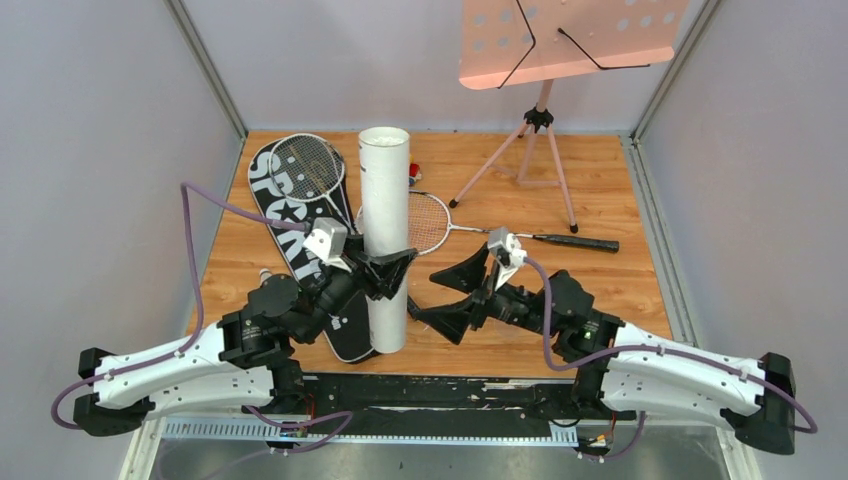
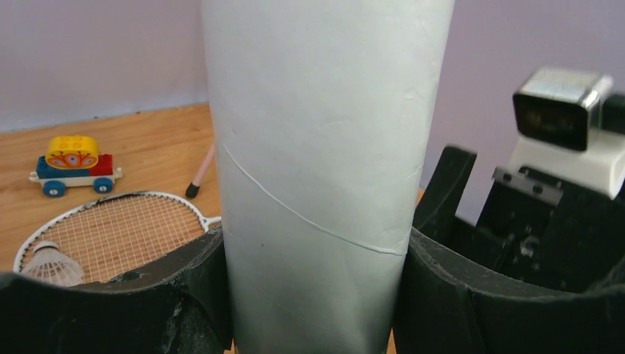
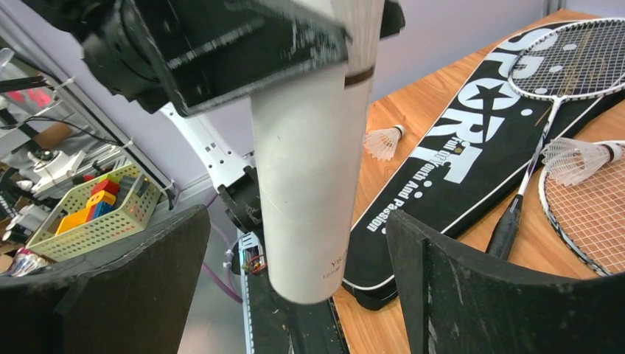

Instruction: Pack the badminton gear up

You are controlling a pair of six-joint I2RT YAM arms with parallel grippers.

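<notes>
left tool (image 1: 386,270) clamps upright tube (image 1: 384,180), right tool (image 1: 452,296) gapes alongside.

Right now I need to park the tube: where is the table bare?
Bare wood right of the music stand and racket handle, and a strip left of the black bag. Crowded in the middle: rackets, white tube.

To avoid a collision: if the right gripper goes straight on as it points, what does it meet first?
Probably the white tube, held by the left gripper; it is straight ahead, depth unclear.
</notes>
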